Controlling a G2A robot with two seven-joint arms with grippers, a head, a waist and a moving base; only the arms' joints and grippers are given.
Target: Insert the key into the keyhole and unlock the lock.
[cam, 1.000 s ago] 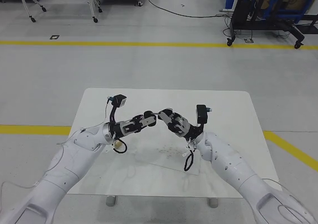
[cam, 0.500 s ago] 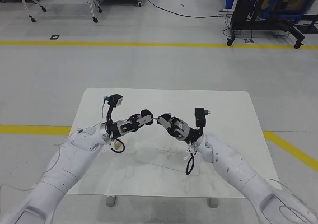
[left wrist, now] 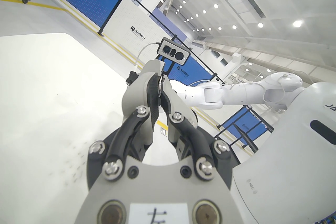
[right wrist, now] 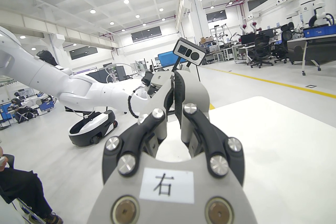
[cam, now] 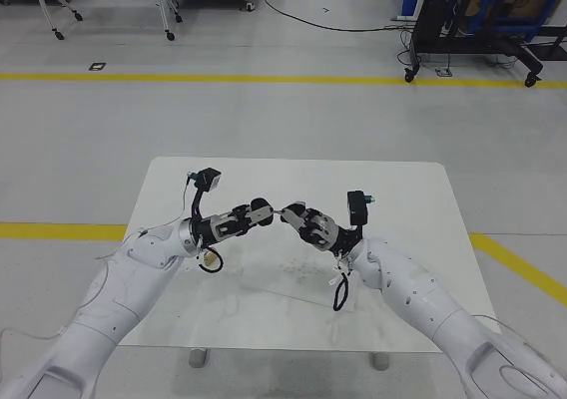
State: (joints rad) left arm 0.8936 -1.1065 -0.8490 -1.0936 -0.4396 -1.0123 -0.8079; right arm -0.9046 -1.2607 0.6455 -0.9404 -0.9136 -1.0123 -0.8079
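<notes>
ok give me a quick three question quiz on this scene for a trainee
1. True or false: the left gripper and right gripper point at each other over the middle of the white table.
2. In the left wrist view, the left gripper's fingers are: A wide apart; B nearly together; C crossed over.
3. Fill in: a small ___ stands on a stalk above the right gripper.
Key: 1 true; 2 B; 3 camera.
</notes>
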